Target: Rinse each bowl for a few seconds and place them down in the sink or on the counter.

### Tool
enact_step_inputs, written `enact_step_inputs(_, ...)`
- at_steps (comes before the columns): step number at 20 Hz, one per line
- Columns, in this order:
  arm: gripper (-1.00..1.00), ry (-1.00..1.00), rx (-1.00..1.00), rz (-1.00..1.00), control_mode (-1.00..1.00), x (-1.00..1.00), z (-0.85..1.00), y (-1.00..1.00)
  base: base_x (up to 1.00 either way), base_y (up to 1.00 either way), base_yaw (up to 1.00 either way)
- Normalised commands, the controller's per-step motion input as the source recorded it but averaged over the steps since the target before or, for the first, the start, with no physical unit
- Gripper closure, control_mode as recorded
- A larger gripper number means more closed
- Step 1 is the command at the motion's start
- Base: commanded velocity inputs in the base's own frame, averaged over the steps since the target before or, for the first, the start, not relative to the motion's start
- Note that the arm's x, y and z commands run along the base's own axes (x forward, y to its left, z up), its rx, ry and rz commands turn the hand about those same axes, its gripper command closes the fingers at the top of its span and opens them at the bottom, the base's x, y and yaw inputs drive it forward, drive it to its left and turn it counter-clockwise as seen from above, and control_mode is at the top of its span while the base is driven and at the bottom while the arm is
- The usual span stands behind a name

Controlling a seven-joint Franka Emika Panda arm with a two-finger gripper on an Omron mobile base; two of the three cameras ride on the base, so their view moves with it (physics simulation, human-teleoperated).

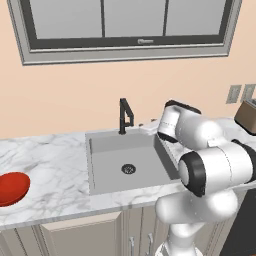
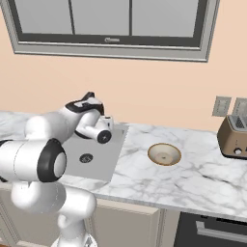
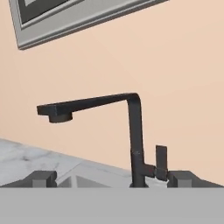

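Observation:
The glossy red bowl (image 1: 12, 188) lies on the white marble counter (image 1: 55, 167) far left of the sink (image 1: 107, 160). To the sink's right, the tan bowl (image 2: 164, 154) with its brownish rim rests upright on the counter (image 2: 193, 181). The grey basin holds a round metal drain (image 1: 128, 169) and nothing else. No water runs from the slim black faucet (image 1: 125, 116) at its back edge. My gripper (image 3: 113, 179) is open and empty, its two dark fingertips (image 3: 41, 178) spread wide. It faces the faucet (image 3: 135, 131) from close by, level with the side handle (image 3: 161, 158).
A brown toaster (image 2: 235, 135) stands at the far right of the counter below wall outlets (image 2: 222, 106). A grey-framed window (image 1: 125, 25) runs above the sink. My arm (image 1: 200, 150) reaches over the basin's right side. A dark oven front (image 2: 212, 231) shows below the counter at right.

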Motion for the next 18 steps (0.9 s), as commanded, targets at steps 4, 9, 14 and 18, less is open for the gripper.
enact_step_inputs(4, -1.0, -0.01, 0.0, -0.01, -1.0, 0.28, -0.08, 0.0, 0.0, 0.0, 0.0)
enact_step_inputs(9, -1.0, -0.02, 0.0, -0.01, -1.0, 0.24, -0.1, 0.0, 0.0, 0.0, 0.0)
enact_step_inputs(14, -1.0, -0.01, 0.0, -0.01, -1.0, 0.27, -0.13, 0.0, 0.0, 0.0, 0.0)
enact_step_inputs(18, -1.0, 0.0, 0.0, -0.01, -1.0, 0.3, -0.12, 0.0, 0.0, 0.0, 0.0)
